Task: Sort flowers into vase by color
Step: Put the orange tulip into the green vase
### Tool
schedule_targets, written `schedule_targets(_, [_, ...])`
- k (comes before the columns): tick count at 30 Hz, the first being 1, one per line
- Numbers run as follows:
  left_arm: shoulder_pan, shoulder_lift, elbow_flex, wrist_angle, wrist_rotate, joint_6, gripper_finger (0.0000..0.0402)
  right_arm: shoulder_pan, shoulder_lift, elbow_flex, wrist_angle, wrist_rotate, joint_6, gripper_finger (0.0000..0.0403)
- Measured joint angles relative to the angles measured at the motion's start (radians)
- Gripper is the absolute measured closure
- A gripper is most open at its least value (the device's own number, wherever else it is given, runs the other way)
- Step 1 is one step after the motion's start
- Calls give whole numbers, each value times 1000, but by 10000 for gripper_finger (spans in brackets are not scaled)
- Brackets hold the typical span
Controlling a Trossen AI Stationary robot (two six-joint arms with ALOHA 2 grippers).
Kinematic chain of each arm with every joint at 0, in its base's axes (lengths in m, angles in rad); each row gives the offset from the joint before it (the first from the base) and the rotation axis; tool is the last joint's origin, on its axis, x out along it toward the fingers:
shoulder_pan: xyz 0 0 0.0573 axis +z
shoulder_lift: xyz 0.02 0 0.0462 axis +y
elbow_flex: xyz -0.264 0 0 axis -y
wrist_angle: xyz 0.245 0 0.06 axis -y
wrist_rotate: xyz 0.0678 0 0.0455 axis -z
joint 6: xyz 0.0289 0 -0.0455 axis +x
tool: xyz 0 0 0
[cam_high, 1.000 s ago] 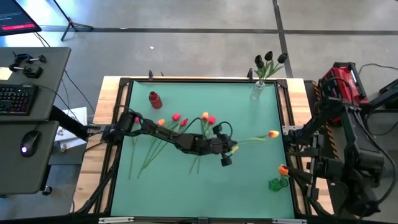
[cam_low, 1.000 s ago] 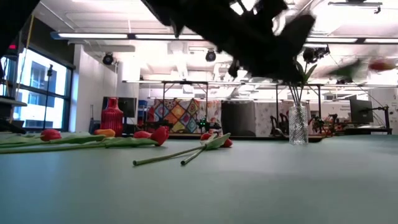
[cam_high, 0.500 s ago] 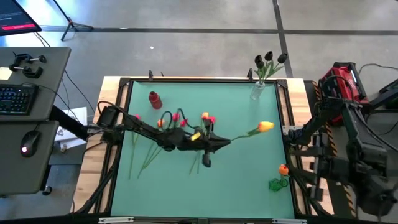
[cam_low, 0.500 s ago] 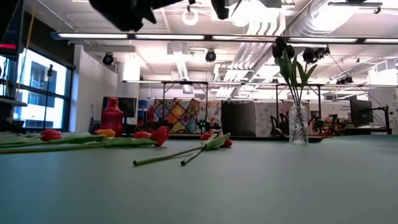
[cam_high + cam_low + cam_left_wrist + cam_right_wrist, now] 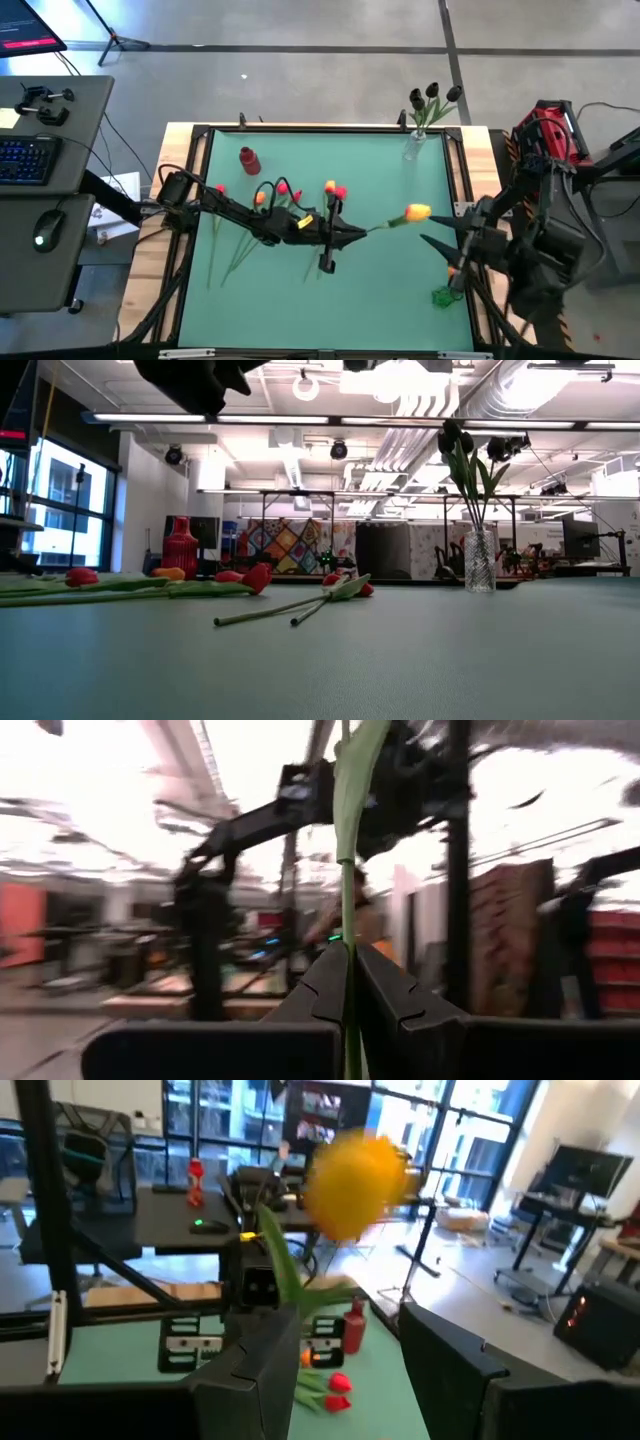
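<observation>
Left gripper (image 5: 352,234) is pinching the yellow tulip (image 5: 417,212) by its stem, holding it above mid-table, head pointing toward the right gripper (image 5: 438,246), whose jaws are standing spread, closing in.

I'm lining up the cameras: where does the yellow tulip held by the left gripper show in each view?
High: yellow tulip right of centre, stem in the left gripper.
Low: not in it.
Left wrist: only its stem, rising between the fingers.
Right wrist: head at upper centre.
Shared landmark: red vase.
</observation>
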Motion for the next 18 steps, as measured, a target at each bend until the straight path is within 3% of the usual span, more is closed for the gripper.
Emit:
schedule_targets(7, [1, 0, 1, -26, -130, 115, 401, -49, 0, 0, 39, -39, -1, 243])
schedule_targets(18, [1, 0, 1, -25, -181, 187, 401, -181, 39, 0, 67, -42, -5, 243])
